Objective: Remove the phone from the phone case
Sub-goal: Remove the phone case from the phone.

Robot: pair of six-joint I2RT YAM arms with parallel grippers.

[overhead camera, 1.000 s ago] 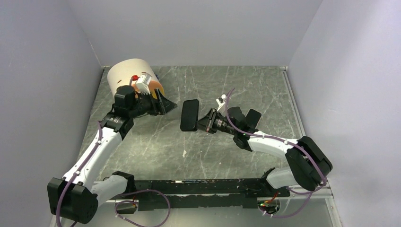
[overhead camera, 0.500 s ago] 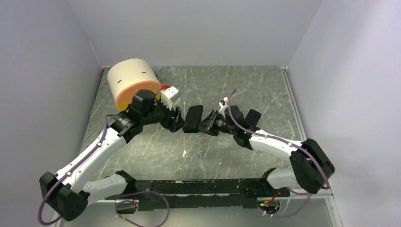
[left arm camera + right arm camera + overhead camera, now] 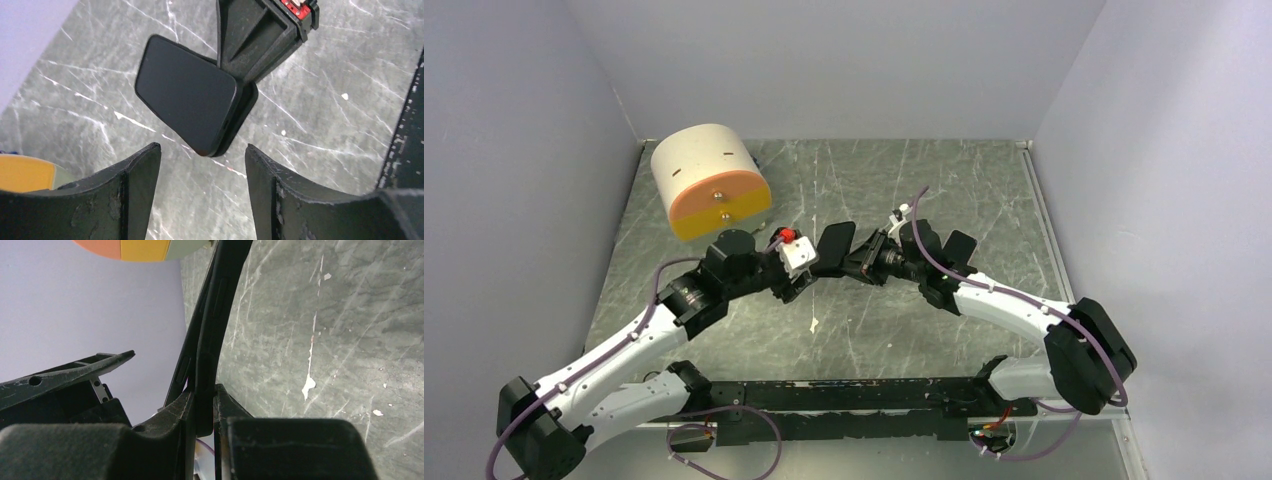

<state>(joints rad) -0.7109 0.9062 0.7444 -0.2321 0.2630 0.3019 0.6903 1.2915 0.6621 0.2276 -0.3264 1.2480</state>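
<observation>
Pinching one end of the phone case (image 3: 247, 101) tight in the right gripper (image 3: 204, 400), phone (image 3: 185, 92) inside it, tilted above the tabletop (image 3: 325, 125). Holding the left gripper (image 3: 202, 155) spread wide just short of the free end, not touching.

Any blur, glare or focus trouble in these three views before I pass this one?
Top external: even light, sharp, only soft shadows under the arms. Left wrist: the phone is crisp, with no reflection on its dark face; the left gripper fingers close to the lens look slightly soft. Right wrist: the right gripper is dark and blurred, while the table scratches are sharp.
</observation>
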